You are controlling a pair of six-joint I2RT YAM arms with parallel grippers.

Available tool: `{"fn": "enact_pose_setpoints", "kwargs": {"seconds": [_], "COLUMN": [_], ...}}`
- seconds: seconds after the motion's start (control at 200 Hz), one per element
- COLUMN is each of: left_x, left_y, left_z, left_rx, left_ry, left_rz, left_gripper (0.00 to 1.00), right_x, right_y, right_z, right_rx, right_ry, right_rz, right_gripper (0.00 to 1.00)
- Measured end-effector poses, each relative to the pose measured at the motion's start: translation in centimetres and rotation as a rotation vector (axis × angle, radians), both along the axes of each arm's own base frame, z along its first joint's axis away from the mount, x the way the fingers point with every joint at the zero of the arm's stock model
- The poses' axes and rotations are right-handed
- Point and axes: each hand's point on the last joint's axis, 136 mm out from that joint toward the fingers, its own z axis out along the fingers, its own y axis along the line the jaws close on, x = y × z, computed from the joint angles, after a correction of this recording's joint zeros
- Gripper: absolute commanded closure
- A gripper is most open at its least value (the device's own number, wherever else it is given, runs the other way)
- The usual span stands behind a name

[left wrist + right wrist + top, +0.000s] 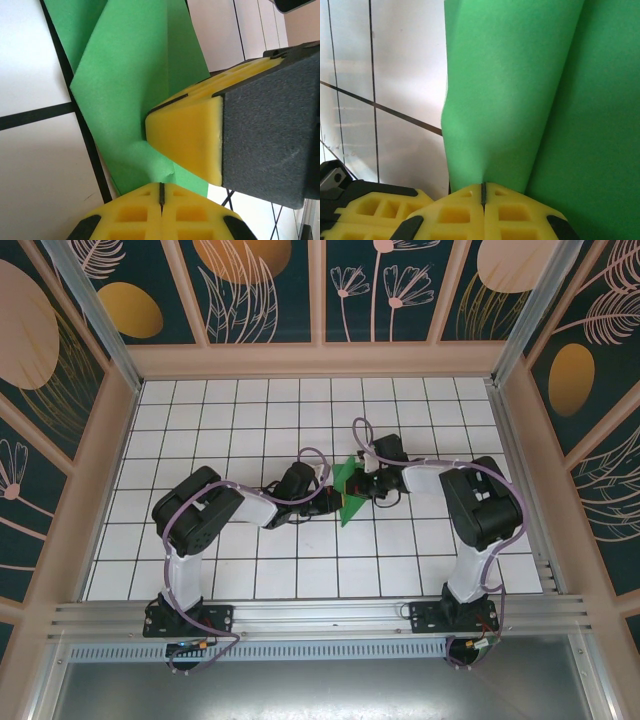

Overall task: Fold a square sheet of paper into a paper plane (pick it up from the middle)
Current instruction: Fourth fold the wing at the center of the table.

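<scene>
Creases run through the green sheet (350, 480), which sits about the middle of the white tiled table (250, 420), caught between the two arms; its far part looks darker and its near part tapers to a point towards the near edge. Whether any part of it rests on the tiles I cannot tell.

The left gripper (339, 502) comes in from the left and meets the sheet at its near left side. In the left wrist view its yellow fingers (130, 215) are pressed together with only a thin dark seam between them; a curled edge of the green sheet (135, 75) runs down into that seam, so the paper is pinched there.

The right gripper (363, 484) comes in from the right, just beside the other, on the sheet's right side. In the right wrist view its fingers (515, 215) are likewise closed tight; a rounded fold of the sheet (520, 90) narrows down into the slit between them and is nipped there.

The two grippers are very near each other: a yellow pad (190, 140) of the right one, backed by dark grey foam, lies against the paper just above the left one's fingertips.
</scene>
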Motion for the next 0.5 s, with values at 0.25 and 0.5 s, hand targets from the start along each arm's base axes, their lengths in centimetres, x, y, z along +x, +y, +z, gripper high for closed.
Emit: {"fn": "enact_pose_setpoints", "kwargs": {"seconds": [0.25, 0.5], "left_x": [0.0, 0.4], "left_y": [0.7, 3.0], "left_z": [0.2, 1.3], "left_rx": [0.044, 0.09], "left_ry": [-0.016, -0.056], "left_rz": [0.022, 0.119], "left_gripper": [0.98, 0.95], "right_x": [-0.4, -2.2], "right_y": [-0.5, -0.3], "right_z": [-0.3, -0.2], "right_rx": [-0.016, -0.028], "right_ry": [0.011, 0.075], "right_rz": [-0.043, -0.163], "right_gripper": [1.0, 1.0]}}
